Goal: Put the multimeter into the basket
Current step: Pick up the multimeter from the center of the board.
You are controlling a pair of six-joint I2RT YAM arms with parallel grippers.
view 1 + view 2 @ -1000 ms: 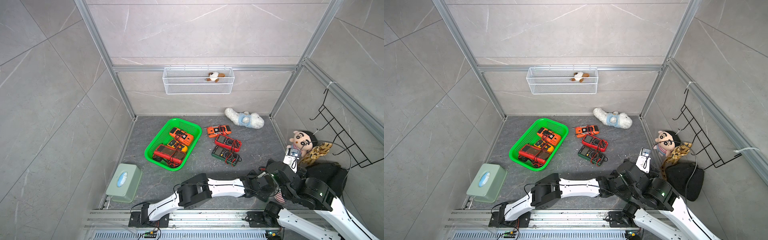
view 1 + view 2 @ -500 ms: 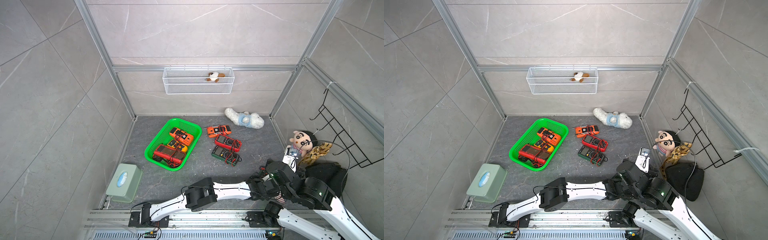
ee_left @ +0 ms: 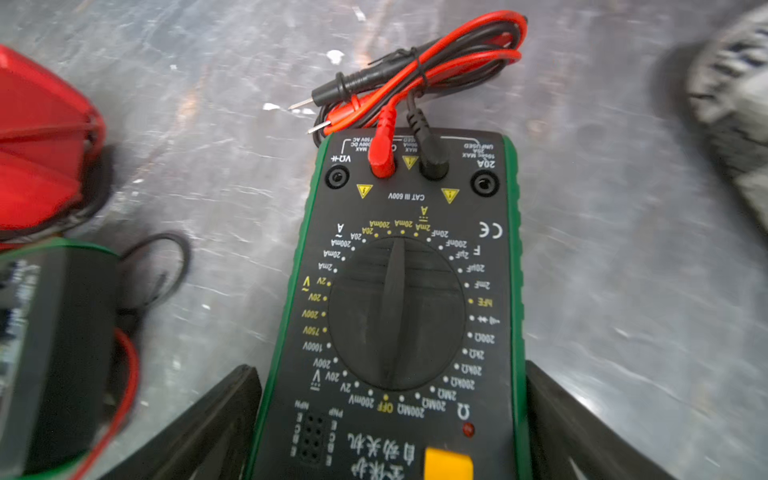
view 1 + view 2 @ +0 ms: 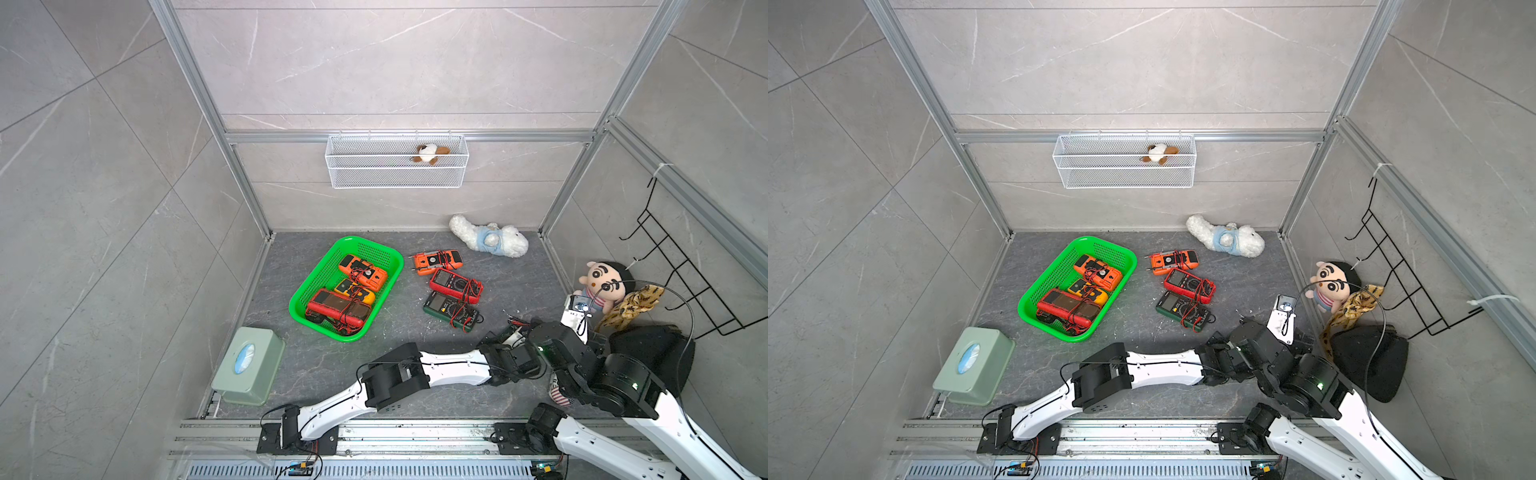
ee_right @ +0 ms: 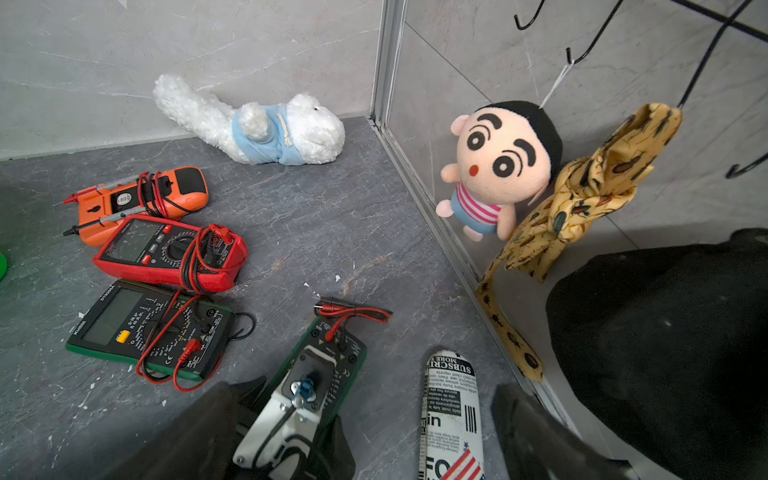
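Note:
The green basket stands left of centre on the floor and holds three multimeters. Three more lie beside it: orange, red and green-edged. A further green-edged multimeter lies near the right wall, its red and black leads bundled at its end. My left gripper is open, one finger on each side of this meter's body. My right gripper hangs open just beside it, with nothing held.
A newsprint-patterned roll lies between the right gripper's fingers on the floor. A white plush, a doll, a yellow cloth and a black bag crowd the right wall. A green tissue box stands front left. A white wire basket hangs on the back wall.
The left arm has shifted a little, its elbow edging right and its wrist settling over the multimeter beside the right arm. Both grippers stay open.

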